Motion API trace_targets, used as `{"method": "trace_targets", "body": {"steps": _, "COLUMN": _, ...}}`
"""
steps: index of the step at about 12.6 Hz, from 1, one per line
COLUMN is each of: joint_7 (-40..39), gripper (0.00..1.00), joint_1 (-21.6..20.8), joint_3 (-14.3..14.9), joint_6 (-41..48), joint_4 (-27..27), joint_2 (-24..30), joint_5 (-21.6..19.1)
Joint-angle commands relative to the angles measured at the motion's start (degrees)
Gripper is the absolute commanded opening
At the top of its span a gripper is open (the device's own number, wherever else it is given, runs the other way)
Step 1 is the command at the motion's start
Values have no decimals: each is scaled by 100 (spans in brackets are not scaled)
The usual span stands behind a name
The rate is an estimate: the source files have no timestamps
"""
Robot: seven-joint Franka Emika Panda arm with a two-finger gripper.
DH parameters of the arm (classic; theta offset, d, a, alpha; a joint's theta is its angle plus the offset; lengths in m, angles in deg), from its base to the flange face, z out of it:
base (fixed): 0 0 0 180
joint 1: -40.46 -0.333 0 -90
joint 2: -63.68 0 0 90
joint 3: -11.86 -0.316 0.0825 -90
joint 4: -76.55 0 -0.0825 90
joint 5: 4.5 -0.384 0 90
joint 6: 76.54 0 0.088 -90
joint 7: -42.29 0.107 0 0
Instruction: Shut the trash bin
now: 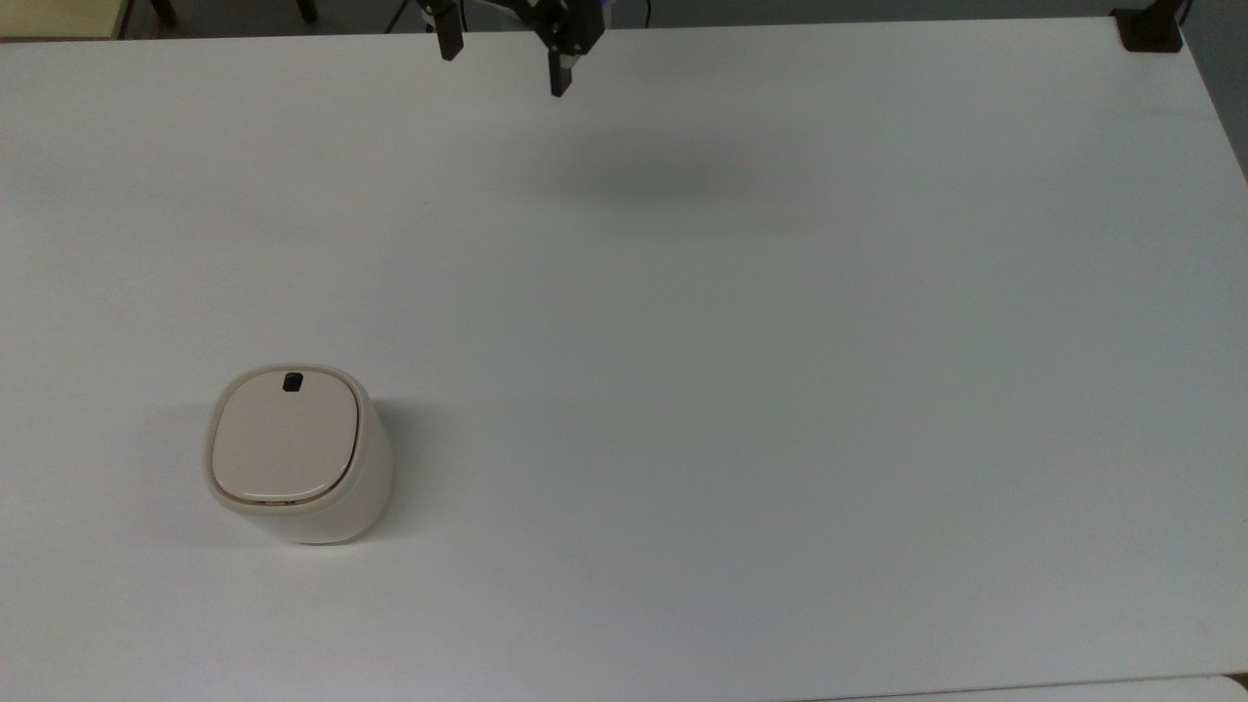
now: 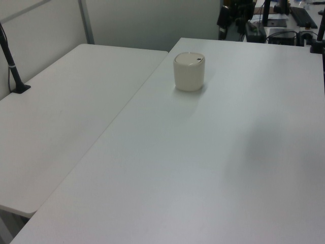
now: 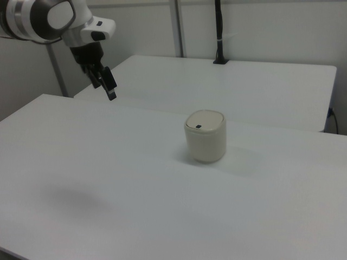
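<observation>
Cream trash bin (image 2: pixel 189 72) standing upright on a white table (image 2: pixel 213 162), its lid (image 2: pixel 189 59) shut flat with a small dark tab, second white table (image 2: pixel 61 117) just beside, black post (image 2: pixel 11 63) at its far edge
</observation>
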Motion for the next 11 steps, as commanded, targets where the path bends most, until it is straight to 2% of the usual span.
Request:
{"method": "trace_targets", "body": {"steps": 1, "joint_7": -1829, "gripper": 100, "joint_1": -161, "joint_3": 205, "joint_6": 248, "joint_4": -181, "joint_2": 166, "joint_5": 5}}
{"method": "trace_targets", "body": {"steps": 3, "joint_7": -1946, "gripper": 100, "joint_1": -258, "joint_3": 258, "joint_6": 249, "joint_4": -85, "joint_2": 0, "joint_5": 241}}
{"method": "trace_targets", "body": {"steps": 4, "joint_7": -1956, "gripper": 100, "joint_1": -223, "joint_3": 276, "joint_6": 370, "joint_4": 264, "joint_2": -236, "joint_5": 286}}
{"method": "trace_targets", "body": {"steps": 6, "joint_7": -1991, "gripper": 100, "joint_1": -222, "joint_3": 285, "joint_6": 696, "joint_4": 557, "joint_2": -413, "joint_5": 287}}
{"method": "trace_targets", "body": {"steps": 11, "joint_7": -2044, "gripper": 100, "joint_1": -223, "joint_3": 276, "joint_6": 960, "joint_4": 540, "joint_2": -344, "joint_5": 251}}
